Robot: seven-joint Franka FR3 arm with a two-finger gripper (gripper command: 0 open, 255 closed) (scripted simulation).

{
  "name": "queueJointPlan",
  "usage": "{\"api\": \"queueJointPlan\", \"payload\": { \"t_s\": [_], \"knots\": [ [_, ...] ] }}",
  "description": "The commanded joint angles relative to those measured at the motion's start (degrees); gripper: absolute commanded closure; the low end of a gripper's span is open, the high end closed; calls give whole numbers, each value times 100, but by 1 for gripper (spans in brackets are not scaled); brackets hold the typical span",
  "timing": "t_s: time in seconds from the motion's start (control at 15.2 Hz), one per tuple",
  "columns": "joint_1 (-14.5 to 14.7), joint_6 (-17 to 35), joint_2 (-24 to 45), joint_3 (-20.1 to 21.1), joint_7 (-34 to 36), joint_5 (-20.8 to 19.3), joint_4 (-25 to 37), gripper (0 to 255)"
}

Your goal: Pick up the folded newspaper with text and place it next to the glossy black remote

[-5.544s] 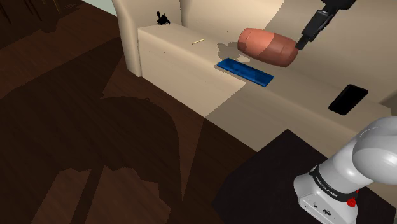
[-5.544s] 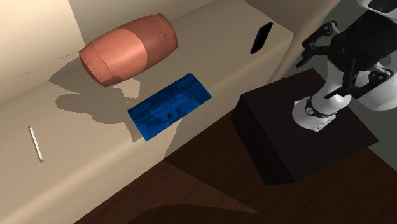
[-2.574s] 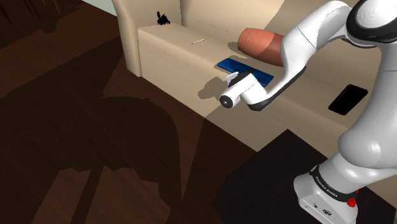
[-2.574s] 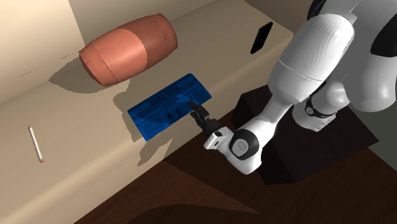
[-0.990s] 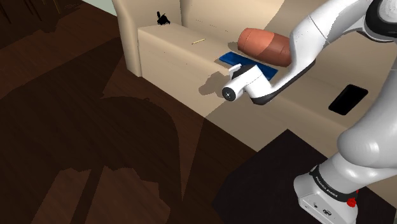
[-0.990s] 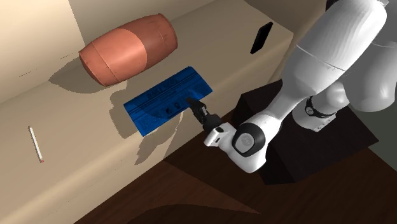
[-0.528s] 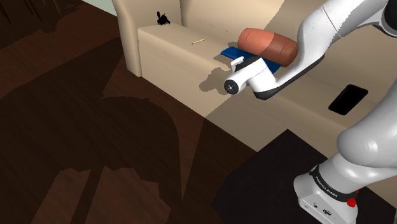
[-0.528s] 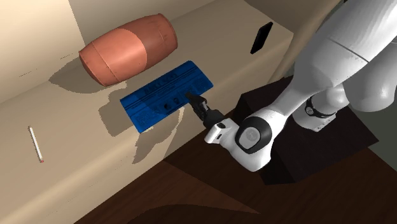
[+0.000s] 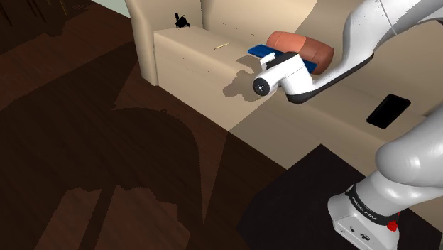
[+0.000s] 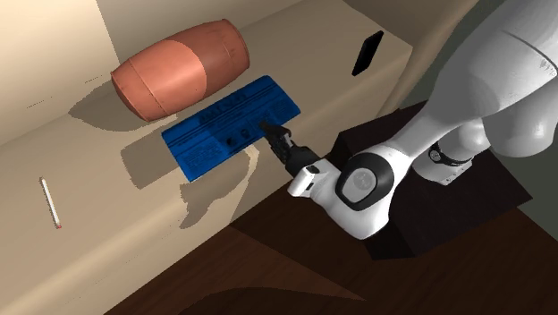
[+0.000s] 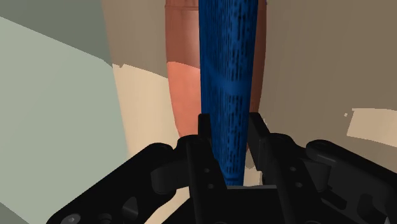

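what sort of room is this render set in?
Probably a living room: a beige sofa, a reddish-brown bolster cushion and a black remote on its seat, dark wood floor in front. The gripper holds a blue newspaper above the seat.

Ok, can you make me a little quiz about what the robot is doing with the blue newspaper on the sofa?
1. True or false: the hand is shut on the blue newspaper.
2. What lies right beside the newspaper? A) a reddish cushion B) a teddy bear C) a football
3. Is the newspaper next to the black remote yet?
Key: 1 true; 2 A; 3 no, the remote is well away from it.
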Motion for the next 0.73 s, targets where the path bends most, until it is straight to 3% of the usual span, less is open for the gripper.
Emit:
{"api": "queueJointPlan", "payload": {
  "t_s": [0.0, 0.66],
  "knots": [
    [-34, 100, -158, 16, -98, 67, -13, 255],
    [-157, 583, -894, 43, -661, 429, 33, 255]
  ]
}}
